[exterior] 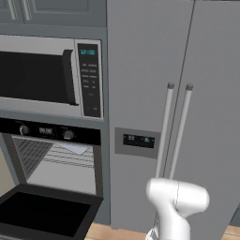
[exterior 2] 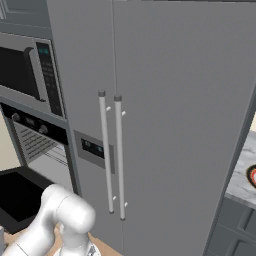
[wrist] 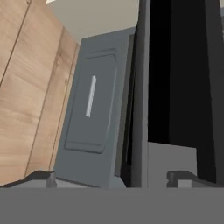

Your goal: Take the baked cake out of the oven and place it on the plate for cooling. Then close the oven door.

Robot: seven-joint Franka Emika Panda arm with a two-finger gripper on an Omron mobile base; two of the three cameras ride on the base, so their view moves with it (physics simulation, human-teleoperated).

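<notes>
The black oven (exterior: 51, 132) sits under the microwave, with its knobs and small display above an open cavity holding wire racks. Its black glass door (exterior: 44, 213) is folded down flat; the door (exterior 2: 14, 196) also shows at the lower left of the right base view. A pale grey-blue tray (exterior: 75, 148) lies on a rack; the cake is hidden. My gripper (wrist: 113, 179) is open, its fingertips (wrist: 43, 178) wide apart with nothing between them. It hangs low and points at a black panel (wrist: 188, 78) and a grey cabinet door (wrist: 89, 109).
A silver-framed microwave (exterior: 47, 75) hangs above the oven. The tall grey fridge (exterior: 178, 117) with two bar handles stands right of it. At the far right, a marble counter (exterior 2: 242, 175) carries a round dark-rimmed dish (exterior 2: 252, 176), cut off by the frame. The floor (wrist: 26, 87) is wooden.
</notes>
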